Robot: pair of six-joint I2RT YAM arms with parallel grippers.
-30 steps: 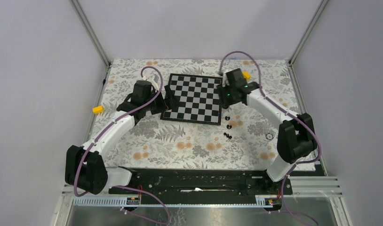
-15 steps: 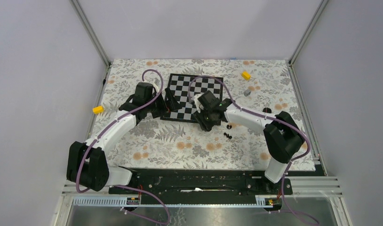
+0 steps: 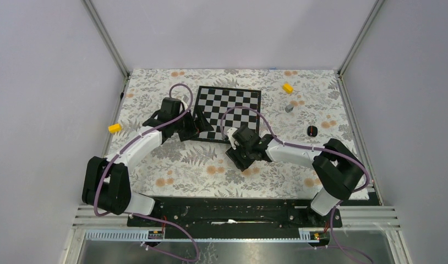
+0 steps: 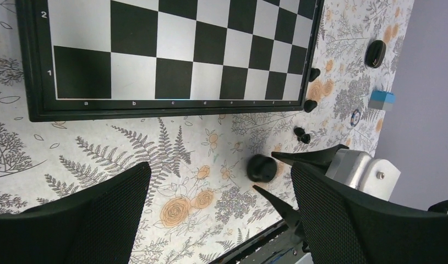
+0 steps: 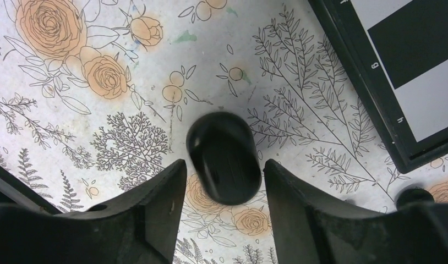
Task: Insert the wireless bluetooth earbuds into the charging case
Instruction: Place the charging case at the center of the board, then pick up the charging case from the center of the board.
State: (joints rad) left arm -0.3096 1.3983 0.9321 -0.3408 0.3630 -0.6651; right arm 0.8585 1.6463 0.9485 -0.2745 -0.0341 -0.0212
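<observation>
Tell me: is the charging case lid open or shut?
Shut, apparently: the charging case between the fingers of the right end effector shows only its smooth black shell, no inside.

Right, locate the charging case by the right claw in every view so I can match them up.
Top external: hidden under the right claw, just near of the chessboard.
Left wrist: the charging case sits lower centre-right, between the right claw's fingers.
Right wrist: dead centre, flanked by both fingers.
Shared landmark: the chessboard's near right corner, file h.
</observation>
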